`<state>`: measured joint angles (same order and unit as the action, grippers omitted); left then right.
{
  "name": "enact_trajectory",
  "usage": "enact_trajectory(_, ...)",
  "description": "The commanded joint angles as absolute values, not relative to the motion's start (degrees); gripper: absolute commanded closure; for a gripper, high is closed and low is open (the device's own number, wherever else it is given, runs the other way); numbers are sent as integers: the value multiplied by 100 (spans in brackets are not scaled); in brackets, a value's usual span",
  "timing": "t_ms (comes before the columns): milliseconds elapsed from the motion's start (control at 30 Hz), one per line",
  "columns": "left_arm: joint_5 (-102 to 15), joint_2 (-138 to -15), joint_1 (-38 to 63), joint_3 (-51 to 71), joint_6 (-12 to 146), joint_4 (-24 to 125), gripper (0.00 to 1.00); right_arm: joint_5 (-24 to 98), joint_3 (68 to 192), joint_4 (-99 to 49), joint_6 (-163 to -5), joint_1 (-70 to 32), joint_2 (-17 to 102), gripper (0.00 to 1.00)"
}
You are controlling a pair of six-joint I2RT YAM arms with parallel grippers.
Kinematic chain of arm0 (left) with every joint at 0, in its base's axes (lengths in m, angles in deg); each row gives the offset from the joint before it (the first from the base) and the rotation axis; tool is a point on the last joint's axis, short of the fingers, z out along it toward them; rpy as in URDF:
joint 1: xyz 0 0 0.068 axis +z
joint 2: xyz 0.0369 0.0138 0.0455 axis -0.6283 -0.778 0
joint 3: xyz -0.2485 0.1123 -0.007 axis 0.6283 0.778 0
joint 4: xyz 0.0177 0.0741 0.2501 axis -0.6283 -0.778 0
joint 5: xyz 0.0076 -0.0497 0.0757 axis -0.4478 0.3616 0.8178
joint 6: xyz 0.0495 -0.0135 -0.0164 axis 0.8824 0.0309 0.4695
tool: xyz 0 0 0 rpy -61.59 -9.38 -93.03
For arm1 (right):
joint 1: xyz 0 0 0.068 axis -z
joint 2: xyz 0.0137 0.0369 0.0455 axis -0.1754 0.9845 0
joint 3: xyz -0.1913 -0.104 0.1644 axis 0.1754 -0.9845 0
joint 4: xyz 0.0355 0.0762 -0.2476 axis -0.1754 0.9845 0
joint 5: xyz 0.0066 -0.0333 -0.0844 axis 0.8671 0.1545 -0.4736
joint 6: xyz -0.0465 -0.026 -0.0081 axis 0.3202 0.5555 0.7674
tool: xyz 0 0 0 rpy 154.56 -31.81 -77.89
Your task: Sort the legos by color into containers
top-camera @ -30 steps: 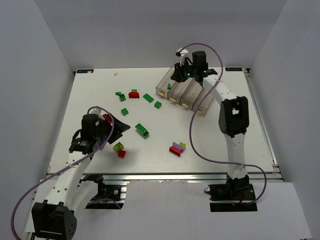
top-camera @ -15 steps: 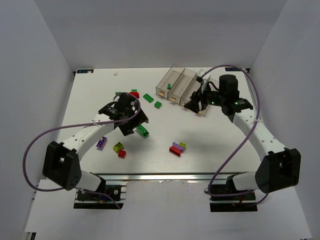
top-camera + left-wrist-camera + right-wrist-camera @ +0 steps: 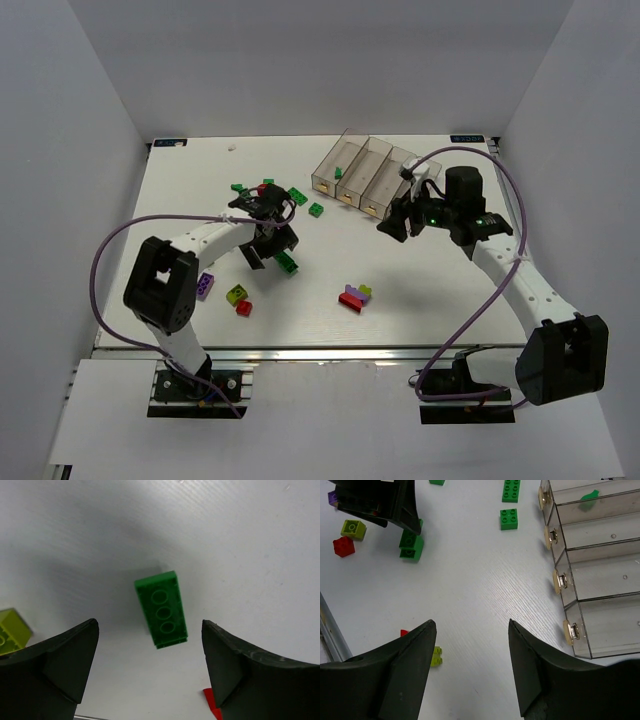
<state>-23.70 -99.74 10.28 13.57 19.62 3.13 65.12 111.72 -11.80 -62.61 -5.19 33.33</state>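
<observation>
The left tool (image 3: 271, 246) hangs over the left-centre of the worktop (image 3: 190, 175) with its jaws spread wide. In the left wrist view a long green brick (image 3: 161, 609) lies flat, hollow underside up, in the gap between the two dark fingers (image 3: 62, 662), touching neither. A yellow-green brick (image 3: 11, 631) shows at the left edge of that view. A red corner shows at the bottom, too little of it to say which brick it belongs to.

The right tool (image 3: 472, 625) is open as well and grips nothing; only bare worktop lies between its fingers. It hovers just in front of the labelled ends of the containers (image 3: 620, 575), four clear bins joined side by side toward the back right of the worktop. The bin at the left end of the row holds one small green piece (image 3: 590, 495).

The other legos lie loose on the worktop. A green square brick (image 3: 509, 519) and a longer green one (image 3: 511, 490) sit near the bins' labelled ends. Farther back on the left lie another green brick (image 3: 240, 190) and a red brick (image 3: 266, 188), the latter partly hidden by the left arm. Toward the front left, a purple brick (image 3: 205, 286) lies near the yellow-green brick, and a small red brick (image 3: 244, 308) sits just beside that one. A cluster of red, purple and yellow-green bricks (image 3: 353, 297) rests near the front centre.
</observation>
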Motion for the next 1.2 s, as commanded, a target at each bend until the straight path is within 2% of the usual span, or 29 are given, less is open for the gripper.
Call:
enact_trajectory(0,-2181,-10109,1001,949,2048,470,8,6499,11178,-1297,-6171,-449,3188,35)
enact_trajectory(167,-2119,-10356,1001,782,2092,523,17,6525,11046,-1341,-6215,-414,3144,35)
enact_trajectory(433,-2137,-10611,1001,878,2145,628,22,6543,10984,-1358,-6277,-335,3109,35)
enact_trajectory(567,-2110,-10769,1001,826,2215,743,32,6578,10958,-1341,-6294,-317,3074,35)
enact_trajectory(733,-2172,-10779,1001,1010,2250,892,37,6569,10966,-1306,-6285,-282,3065,35)
enact_trajectory(833,-2216,-10569,1001,984,2311,997,65,6604,11010,-1262,-6286,-273,3065,35)
enact_trajectory(867,-2346,-10359,1001,1027,2407,1128,78,6622,11010,-1218,-6294,-282,3065,36)
enact_trajectory(933,-3011,-9893,1001,1464,2575,1766,91,6918,10906,-1174,-6722,-273,3134,37)
enact_trajectory(1000,-4152,-9173,1001,2184,2637,2841,94,7394,10773,-1174,-7426,-273,3310,37)
enact_trajectory(1067,-4788,-8908,1001,2608,2628,3552,98,7806,10738,-1218,-7813,-282,3407,37)
enact_trajectory(1167,-5580,-8452,975,3311,2558,5104,99,8464,10624,-1621,-8753,-291,3548,33)
